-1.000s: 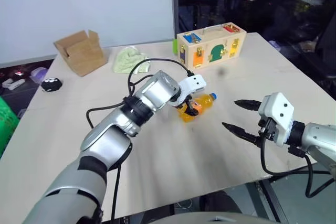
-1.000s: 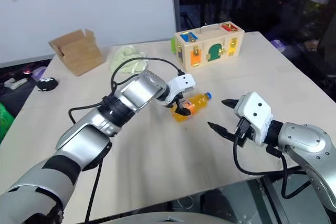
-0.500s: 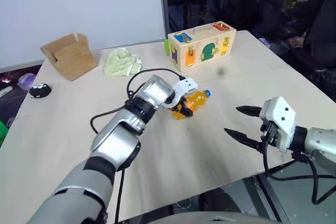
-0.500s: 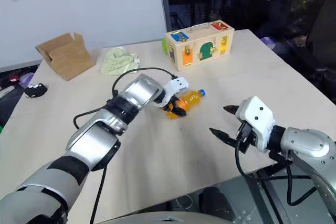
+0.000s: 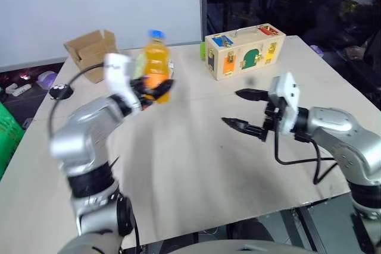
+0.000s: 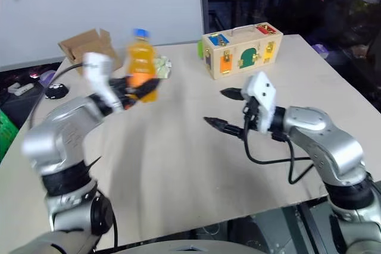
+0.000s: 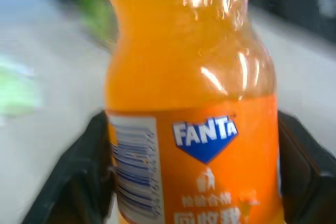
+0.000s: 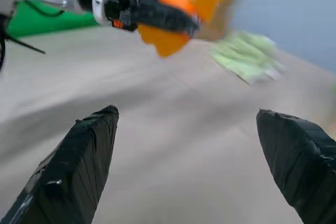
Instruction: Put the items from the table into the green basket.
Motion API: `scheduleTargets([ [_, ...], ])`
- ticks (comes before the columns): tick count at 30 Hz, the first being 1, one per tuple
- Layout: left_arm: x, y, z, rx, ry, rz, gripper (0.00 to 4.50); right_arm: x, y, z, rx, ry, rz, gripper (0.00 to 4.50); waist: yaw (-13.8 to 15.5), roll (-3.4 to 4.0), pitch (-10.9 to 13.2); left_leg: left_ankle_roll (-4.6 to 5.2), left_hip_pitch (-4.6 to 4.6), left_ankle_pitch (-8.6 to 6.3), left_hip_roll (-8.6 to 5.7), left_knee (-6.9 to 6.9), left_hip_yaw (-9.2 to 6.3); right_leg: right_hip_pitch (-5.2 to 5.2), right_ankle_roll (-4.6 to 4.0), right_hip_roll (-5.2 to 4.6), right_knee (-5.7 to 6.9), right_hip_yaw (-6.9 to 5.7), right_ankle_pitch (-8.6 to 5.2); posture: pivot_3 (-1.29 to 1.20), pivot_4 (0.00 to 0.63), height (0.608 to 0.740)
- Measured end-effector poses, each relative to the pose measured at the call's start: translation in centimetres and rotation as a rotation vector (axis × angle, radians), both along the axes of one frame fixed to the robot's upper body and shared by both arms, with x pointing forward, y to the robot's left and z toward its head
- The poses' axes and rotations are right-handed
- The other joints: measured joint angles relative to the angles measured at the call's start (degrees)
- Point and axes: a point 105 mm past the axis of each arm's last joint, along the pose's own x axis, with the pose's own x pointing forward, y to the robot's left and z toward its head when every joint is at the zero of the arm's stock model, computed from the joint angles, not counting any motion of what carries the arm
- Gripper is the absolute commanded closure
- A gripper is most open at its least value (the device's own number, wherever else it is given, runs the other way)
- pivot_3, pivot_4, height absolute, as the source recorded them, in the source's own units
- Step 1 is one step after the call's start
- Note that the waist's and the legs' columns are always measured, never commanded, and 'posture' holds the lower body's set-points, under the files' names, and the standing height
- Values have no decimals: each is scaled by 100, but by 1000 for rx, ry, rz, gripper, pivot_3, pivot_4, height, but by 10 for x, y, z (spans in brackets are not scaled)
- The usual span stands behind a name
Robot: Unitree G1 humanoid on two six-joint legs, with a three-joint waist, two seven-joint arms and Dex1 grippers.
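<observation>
A: We have the Fanta bottle (image 5: pixel 156 63) off the table (image 5: pixel 196 165) now, upright with its blue cap on top, up at about eleven o'clock in the head view. Our left gripper (image 5: pixel 156 87) is clamped around the lower, labelled part of the bottle; in the left wrist view the black fingers (image 7: pixel 79 182) press against both sides of the label.

B: Gripping low on the label makes sense to us: the body is straight there, so it should sit steadier than on the narrower waist above. Where is the green basket (image 5: pixel 9 138)?

A: We see a bright green edge of it at nine o'clock, off the table's left side and lower than the tabletop. We judge that is why we hold the bottle raised on that side: the carry has to clear the table edge, then come down into the basket.

B: And the right gripper (image 5: pixel 243 110)?

A: It hovers over the table at about three o'clock, pointing toward the middle, jaws spread wide with nothing between them. The right wrist view shows both fingertips (image 8: pixel 79 156) well apart over bare tabletop.

B: We cannot make out the carton anywhere. The wooden latch box (image 5: pixel 244 49), the cardboard box (image 5: pixel 92 49) and the pale green cloth (image 6: pixel 164 66) sit along the far edge, around twelve o'clock.

A: Then the bottle goes in first, we reckon.
</observation>
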Motion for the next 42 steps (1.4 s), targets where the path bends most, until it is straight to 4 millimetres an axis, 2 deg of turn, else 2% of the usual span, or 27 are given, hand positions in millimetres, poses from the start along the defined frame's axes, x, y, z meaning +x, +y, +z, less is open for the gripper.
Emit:
scheduleTargets([
  [3, -37, 56, 14, -36, -118, 285, 1366, -2, 22, 13, 72, -29, 114, 37, 260, -14, -9, -1, 3, 0, -3, 1, -4, 1, -3, -6, 1, -6, 2, 296, 0, 740],
  [6, -69, 98, 12, 0, -143, 513, 1366, -6, 37, 29, 138, -73, 208, 37, 585, -39, -25, -1, 1, 0, -14, 0, -28, 5, -5, -23, 0, -36, 3, 333, 0, 740],
  [8, -91, 132, 10, 20, -146, 671, 1366, -9, 54, 46, 186, -130, 296, 37, 767, -52, -33, -7, -2, 2, -17, 0, -46, 7, -19, -31, -2, -62, 11, 358, 0, 740],
  [11, -109, 159, 15, 65, -157, 778, 1366, -17, 69, 60, 210, -185, 398, 37, 1017, -71, -47, -24, -1, 12, -25, -1, -89, 19, -24, -43, -7, -111, 12, 361, 0, 740],
  [14, -117, 179, 12, 78, -136, 827, 1366, -19, 87, 66, 198, -227, 473, 37, 1211, -95, -64, -41, 3, 21, -31, -1, -112, 34, -27, -52, -11, -138, 11, 361, 0, 740],
  [18, -122, 197, 6, 64, -86, 839, 1366, -20, 113, 63, 162, -248, 508, 37, 1292, -112, -75, -56, 0, 25, -32, -1, -125, 36, -30, -57, -14, -157, 13, 395, 0, 740],
  [21, -125, 203, 4, 78, -64, 827, 1366, -17, 119, 58, 149, -237, 498, 37, 1322, -115, -77, -55, 2, 26, -35, -3, -125, 35, -31, -55, -12, -156, 12, 412, 0, 740],
  [23, -124, 213, 2, 94, -36, 812, 1366, -14, 127, 52, 139, -218, 484, 37, 1341, -115, -77, -57, -3, 28, -34, -14, -133, 26, -37, -48, -11, -161, 9, 404, 0, 740],
  [27, -115, 252, 11, 173, -23, 839, 1366, -11, 133, 42, 100, -211, 479, 37, 1366, -113, -76, -64, -14, 27, -29, -25, -156, 18, -65, -40, -11, -213, -9, 378, 0, 740],
  [34, -122, 306, 19, 251, 6, 988, 1366, -7, 129, 35, 69, -212, 454, 37, 1343, -113, -75, -66, -26, 24, -29, -27, -156, 12, -63, -45, -19, -222, -10, 368, 0, 740],
  [38, -110, 317, 13, 263, 11, 987, 1366, -5, 127, 32, 66, -205, 439, 37, 1366, -113, -75, -66, -41, 25, -33, -24, -166, 6, -63, -50, -17, -240, -10, 356, 0, 740],
  [42, -85, 311, 2, 234, 20, 928, 1366, -4, 127, 32, 63, -211, 431, 37, 1361, -116, -77, -70, -59, 28, -36, -12, -163, 5, -63, -47, -16, -264, -9, 305, 0, 740],
])
